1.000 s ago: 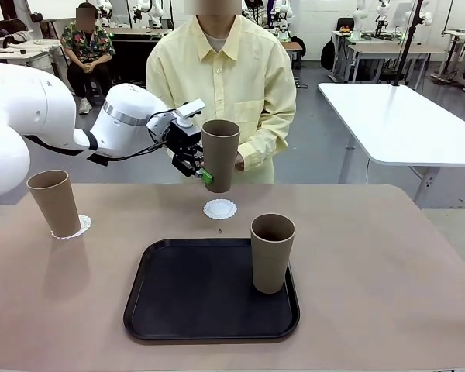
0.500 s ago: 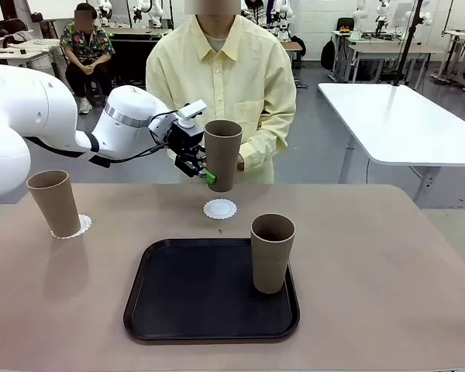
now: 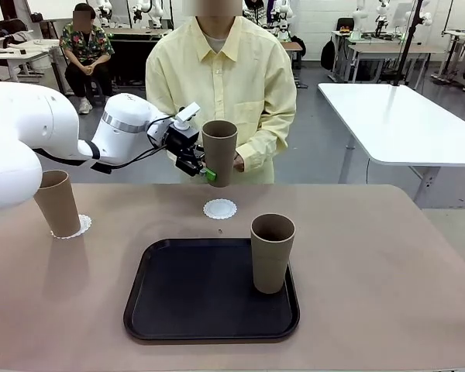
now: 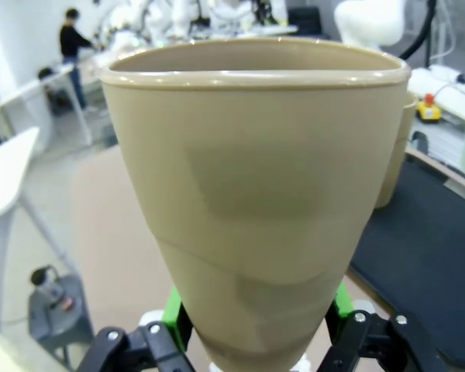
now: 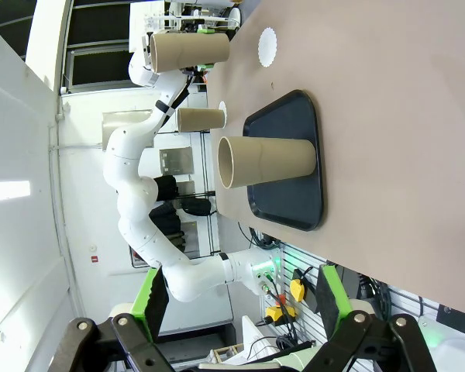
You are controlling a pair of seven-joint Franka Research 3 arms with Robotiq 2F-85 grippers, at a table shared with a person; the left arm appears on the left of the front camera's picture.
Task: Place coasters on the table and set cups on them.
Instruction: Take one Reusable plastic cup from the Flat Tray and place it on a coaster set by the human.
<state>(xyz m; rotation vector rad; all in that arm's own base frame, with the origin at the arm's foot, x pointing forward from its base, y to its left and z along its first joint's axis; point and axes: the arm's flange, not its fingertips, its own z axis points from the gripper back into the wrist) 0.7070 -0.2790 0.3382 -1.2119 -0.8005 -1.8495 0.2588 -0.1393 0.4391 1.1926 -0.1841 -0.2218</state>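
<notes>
My left gripper [image 3: 208, 173] is shut on the lower part of a grey-brown cup [image 3: 219, 151], held upright in the air in front of the person. Below it, a bare white coaster [image 3: 220, 208] lies on the beige table [image 3: 372, 256]. In the left wrist view the held cup [image 4: 256, 186] rises between the green pads [image 4: 173, 310]. A second cup [image 3: 60, 205] stands on a coaster [image 3: 82, 226] at the left. A third cup [image 3: 272, 252] stands in the black tray [image 3: 194, 298]. My right gripper [image 5: 242, 298] is open and holds nothing, off the table's side.
The person's hand [image 3: 239, 161] is just behind the held cup. My left arm [image 3: 31, 132] reaches over the left cup's rim. A white table [image 3: 403, 120] stands at the back right. The right wrist view shows the tray [image 5: 294, 194] and its cup [image 5: 267, 163] sideways.
The left arm has dropped a little at its elbow and now covers the left cup's rim. The held cup has shifted slightly away, still over the bare coaster.
</notes>
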